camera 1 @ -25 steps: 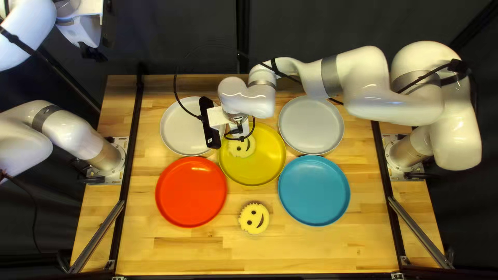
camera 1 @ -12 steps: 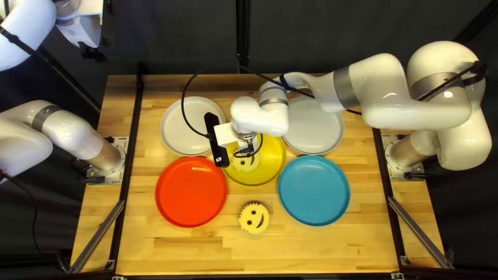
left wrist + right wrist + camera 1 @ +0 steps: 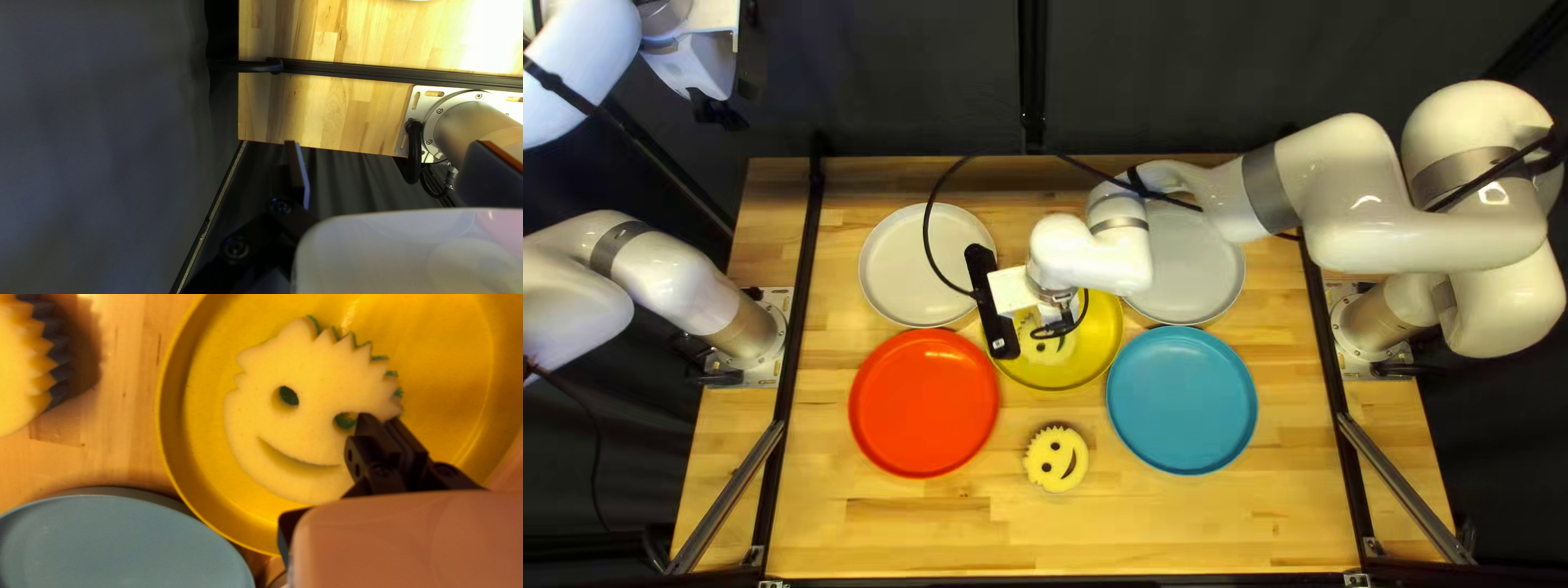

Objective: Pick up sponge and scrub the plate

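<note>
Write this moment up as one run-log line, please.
phase: likely scrubbing | right gripper: shut on sponge in yellow plate | left gripper: open, holding nothing | second sponge: on table, unheld

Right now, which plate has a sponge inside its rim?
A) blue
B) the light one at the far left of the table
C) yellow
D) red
C: the right wrist view shows the smiley sponge wholly within the rim of the yellow plate; the other sponge sits on bare table.
</note>
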Tool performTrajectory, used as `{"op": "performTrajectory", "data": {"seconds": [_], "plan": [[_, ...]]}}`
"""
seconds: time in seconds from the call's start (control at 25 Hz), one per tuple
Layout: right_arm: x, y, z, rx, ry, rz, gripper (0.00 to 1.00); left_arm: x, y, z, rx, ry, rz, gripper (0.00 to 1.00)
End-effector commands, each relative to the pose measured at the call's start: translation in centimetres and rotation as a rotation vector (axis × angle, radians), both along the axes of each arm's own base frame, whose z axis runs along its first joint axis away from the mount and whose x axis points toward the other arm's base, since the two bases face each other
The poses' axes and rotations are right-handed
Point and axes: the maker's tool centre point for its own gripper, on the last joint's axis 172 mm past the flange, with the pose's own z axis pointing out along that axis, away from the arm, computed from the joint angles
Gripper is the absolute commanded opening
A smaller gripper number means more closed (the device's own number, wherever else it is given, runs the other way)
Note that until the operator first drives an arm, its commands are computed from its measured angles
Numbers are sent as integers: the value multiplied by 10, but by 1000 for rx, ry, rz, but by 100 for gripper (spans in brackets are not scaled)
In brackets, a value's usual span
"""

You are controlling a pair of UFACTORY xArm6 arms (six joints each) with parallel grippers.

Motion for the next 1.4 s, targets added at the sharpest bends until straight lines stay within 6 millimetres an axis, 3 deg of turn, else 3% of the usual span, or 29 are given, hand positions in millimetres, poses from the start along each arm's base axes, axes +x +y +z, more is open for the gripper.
{"op": "performTrajectory", "data": {"seconds": [0.04,0.24,0.44,0.6,1.12,1.28,1.4], "plan": [[1,-32,-3,7,16,-15,0,0,0,0,0,0,0,100],[-1,-55,-4,25,32,-41,0,0,0,0,0,0,0,100],[-2,-62,-7,38,39,-57,0,0,0,0,0,0,0,100],[-4,-48,-10,39,31,-51,0,0,0,0,0,0,0,100],[-17,33,7,5,-10,44,0,0,0,0,0,0,0,100],[-22,38,8,5,-14,58,0,0,0,0,0,0,0,100],[-24,26,9,8,-14,54,0,0,0,0,0,0,0,100]]}}
